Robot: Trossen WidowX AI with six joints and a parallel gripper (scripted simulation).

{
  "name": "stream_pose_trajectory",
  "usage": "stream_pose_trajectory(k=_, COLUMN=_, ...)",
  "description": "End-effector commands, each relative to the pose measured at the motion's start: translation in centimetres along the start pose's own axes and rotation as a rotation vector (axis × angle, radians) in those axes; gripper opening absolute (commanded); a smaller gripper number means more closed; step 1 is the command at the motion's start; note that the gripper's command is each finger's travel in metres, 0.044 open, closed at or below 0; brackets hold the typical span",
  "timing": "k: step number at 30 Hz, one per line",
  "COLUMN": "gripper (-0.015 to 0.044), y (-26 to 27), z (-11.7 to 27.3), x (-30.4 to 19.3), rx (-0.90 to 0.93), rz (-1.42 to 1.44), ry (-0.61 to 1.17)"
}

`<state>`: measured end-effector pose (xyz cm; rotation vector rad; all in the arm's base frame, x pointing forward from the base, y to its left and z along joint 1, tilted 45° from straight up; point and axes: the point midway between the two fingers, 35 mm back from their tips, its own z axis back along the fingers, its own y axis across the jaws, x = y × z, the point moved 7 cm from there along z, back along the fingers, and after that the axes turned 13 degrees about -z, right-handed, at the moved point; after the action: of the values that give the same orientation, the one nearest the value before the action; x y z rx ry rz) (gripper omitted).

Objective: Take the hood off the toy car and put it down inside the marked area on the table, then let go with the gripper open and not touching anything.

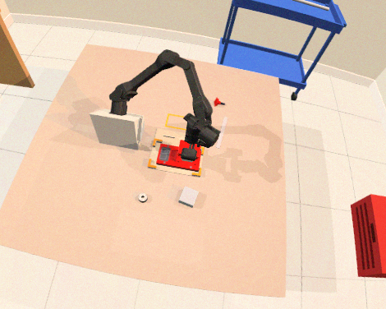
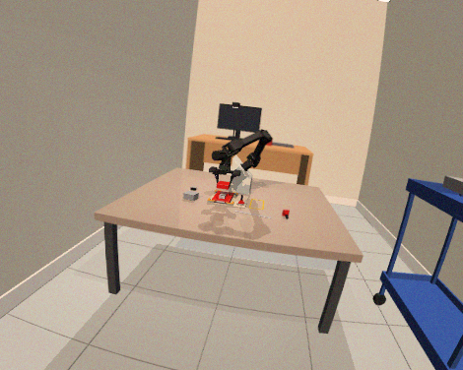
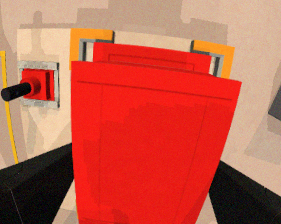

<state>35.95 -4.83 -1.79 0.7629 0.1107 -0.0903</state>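
The red hood (image 1: 184, 146) (image 2: 223, 185) (image 3: 151, 150) is between the fingers of my gripper (image 2: 225, 182) (image 3: 144, 157), which is shut on it. In the exterior view the hood is raised above the red toy car (image 1: 176, 164) (image 2: 223, 200) (image 3: 151, 56), with a gap between them. In the wrist view the hood covers most of the car; only its far end shows. The yellow outline of the marked area (image 1: 167, 120) (image 3: 10, 110) lies on the table beside the car's board, partly hidden by the arm in the top view.
The car's board has orange corner brackets (image 3: 93, 34) and a red fitting with a black stick (image 3: 38, 86). A grey box (image 1: 189, 196) (image 2: 191, 196), a small ring (image 1: 142, 196), a pale strip (image 1: 222, 133) and a small red piece (image 1: 217, 102) (image 2: 286, 213) lie around it.
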Motion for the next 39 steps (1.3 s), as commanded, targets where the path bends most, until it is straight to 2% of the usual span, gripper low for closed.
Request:
stream_pose_trajectory(k=1, gripper=0.0000, y=0.1, z=0.0, x=0.0, rx=0.000, rz=0.000, ry=0.000)
stream_pose_trajectory(k=39, gripper=0.0000, y=15.3, z=0.7, x=-5.3, rx=-0.012, rz=0.001, ry=-0.001)
